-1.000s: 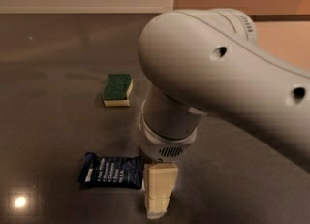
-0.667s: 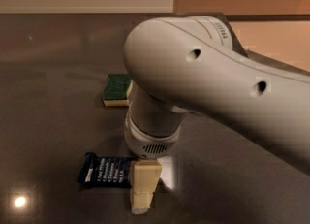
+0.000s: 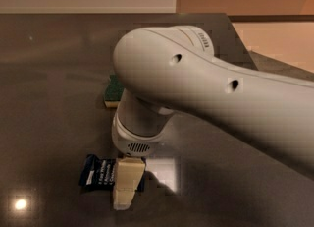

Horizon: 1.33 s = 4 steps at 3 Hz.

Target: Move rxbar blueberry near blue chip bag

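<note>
**Tool over the bar.** The tool (image 3: 126, 190) hung low at the near edge of the bench (image 3: 54, 123), its cream tip in front of the right end of the rxbar blueberry (image 3: 98, 172). It had hold of nothing, but how wide it stood could not be told: only one pale face of it showed, and contact with the wrapper was not resolved.

Over the preceding second the tool had travelled leftward, from a position just beside the bar's right end to one overlapping it. The bar itself had not shifted. This was judged to be the closing approach to a grasp, with the carry not yet begun.

The bar lay flat on the bench, its long axis running left to right across the view. The left end was exposed and the right end was hidden behind the tool. Rows of white print ran across the dark wrapper.

The white arm (image 3: 206, 98) filled the centre and right of the view. Behind it a green sponge (image 3: 113, 89) showed in part. The blue chip bag was not in view, so the distance left to cover could not be judged.
</note>
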Each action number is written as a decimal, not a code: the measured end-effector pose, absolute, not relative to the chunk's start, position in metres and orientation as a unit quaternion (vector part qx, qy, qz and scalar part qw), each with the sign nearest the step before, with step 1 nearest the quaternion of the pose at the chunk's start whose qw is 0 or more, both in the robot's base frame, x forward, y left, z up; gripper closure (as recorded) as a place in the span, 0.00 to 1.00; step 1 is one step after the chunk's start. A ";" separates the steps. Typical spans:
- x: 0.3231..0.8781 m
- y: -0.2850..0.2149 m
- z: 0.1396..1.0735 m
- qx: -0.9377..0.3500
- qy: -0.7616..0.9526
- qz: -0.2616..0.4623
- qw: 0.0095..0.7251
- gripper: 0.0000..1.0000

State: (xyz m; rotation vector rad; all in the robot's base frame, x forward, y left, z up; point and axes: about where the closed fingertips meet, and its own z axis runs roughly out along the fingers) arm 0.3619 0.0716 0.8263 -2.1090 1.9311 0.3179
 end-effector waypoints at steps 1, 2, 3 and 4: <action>0.363 0.078 0.825 -0.725 0.666 0.114 0.135 0.18; 0.364 0.078 0.827 -0.725 0.665 0.113 0.139 0.41; 0.365 0.069 0.834 -0.724 0.666 0.107 0.146 0.64; 0.376 0.047 0.849 -0.717 0.673 0.094 0.155 0.88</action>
